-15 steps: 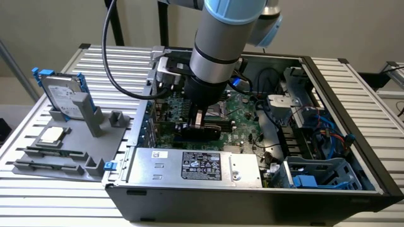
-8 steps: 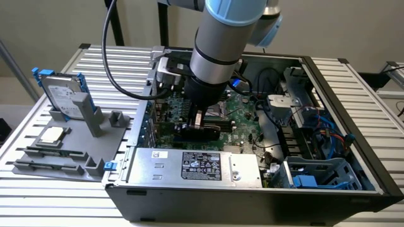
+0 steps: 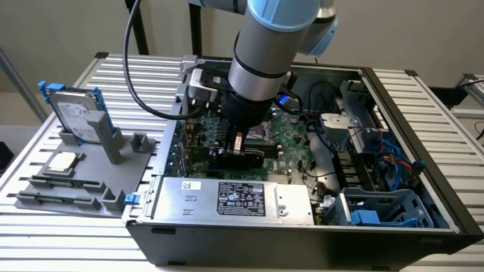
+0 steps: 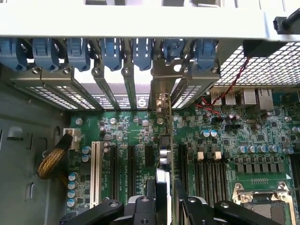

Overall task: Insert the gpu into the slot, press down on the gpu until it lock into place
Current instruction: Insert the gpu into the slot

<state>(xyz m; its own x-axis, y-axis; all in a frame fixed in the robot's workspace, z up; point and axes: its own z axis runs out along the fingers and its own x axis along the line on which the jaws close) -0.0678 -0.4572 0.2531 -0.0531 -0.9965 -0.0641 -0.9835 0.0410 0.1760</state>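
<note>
The gpu (image 3: 240, 158) is a thin black card standing upright over the green motherboard (image 3: 291, 144), in the middle of the open case. In the wrist view the gpu (image 4: 164, 154) is edge-on, and its metal bracket (image 4: 161, 101) lines up with the rear openings of the case. My gripper (image 3: 238, 148) comes straight down from above and is shut on the card's top edge. One finger (image 4: 140, 206) stands on each side of the card. The slot is hidden under the card. Whether the card sits fully down I cannot tell.
A silver power supply (image 3: 234, 198) fills the case's front. Blue cables and a drive cage (image 3: 378, 209) crowd the exterior view's right. Black slots (image 4: 129, 168) and a white slot (image 4: 96, 173) flank the card. Blue retainer clips (image 4: 108, 51) line the rear. Outside on the left, a hard drive (image 3: 76, 113) stands on a grey fixture (image 3: 83, 170).
</note>
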